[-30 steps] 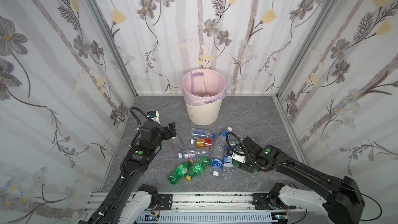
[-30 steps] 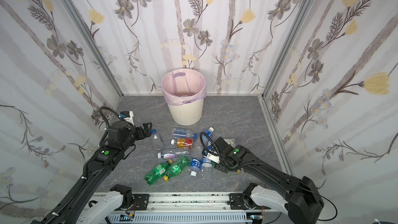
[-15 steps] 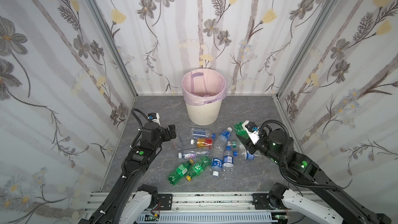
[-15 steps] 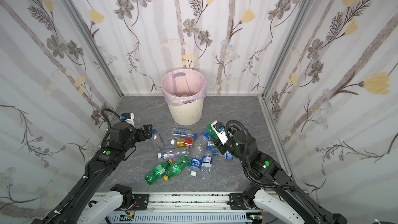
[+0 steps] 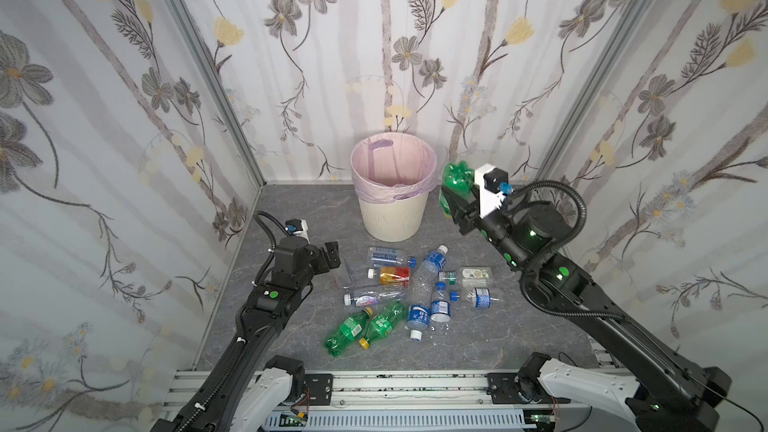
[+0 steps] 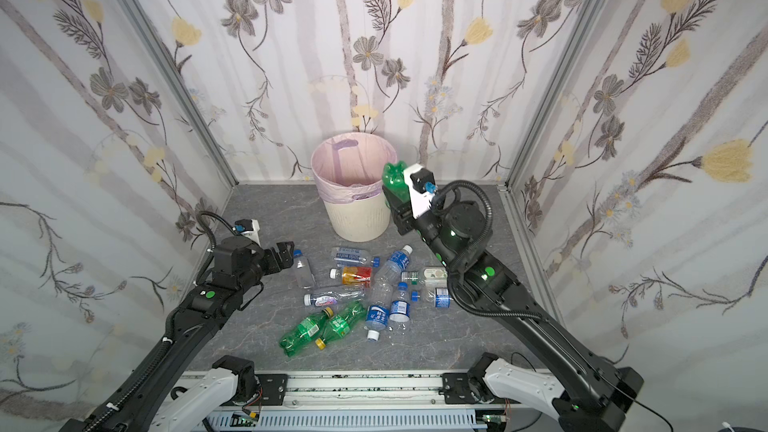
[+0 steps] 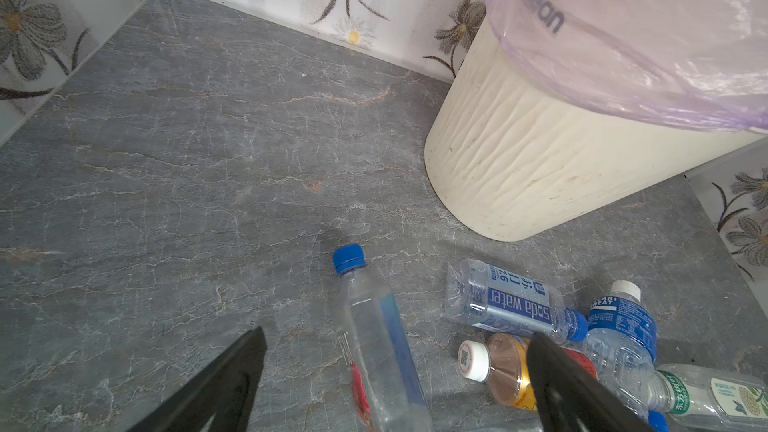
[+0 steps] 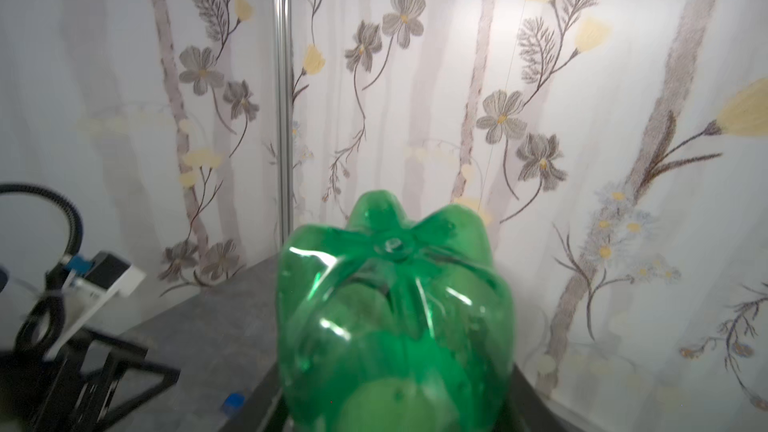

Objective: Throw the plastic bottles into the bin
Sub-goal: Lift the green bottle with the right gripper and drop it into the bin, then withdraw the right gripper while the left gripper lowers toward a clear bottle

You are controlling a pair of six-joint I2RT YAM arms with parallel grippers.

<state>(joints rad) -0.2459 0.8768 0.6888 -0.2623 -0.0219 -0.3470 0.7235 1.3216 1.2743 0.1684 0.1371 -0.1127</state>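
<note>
Right claw [image 5: 454,198], bottle [image 5: 457,174], seemingly beside bin [image 5: 392,218]

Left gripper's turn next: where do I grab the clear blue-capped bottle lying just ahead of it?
Take the clear bottle across its mid-body, coming down from above. It lies flat, and in the wrist view it runs lengthwise between the jaws of the open left gripper.

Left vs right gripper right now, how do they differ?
The left gripper is open; the right gripper is shut on a green bottle. The left is empty, low over the floor by a clear blue-capped bottle; the right is raised near the bin rim. Shared: black fingers.
</note>
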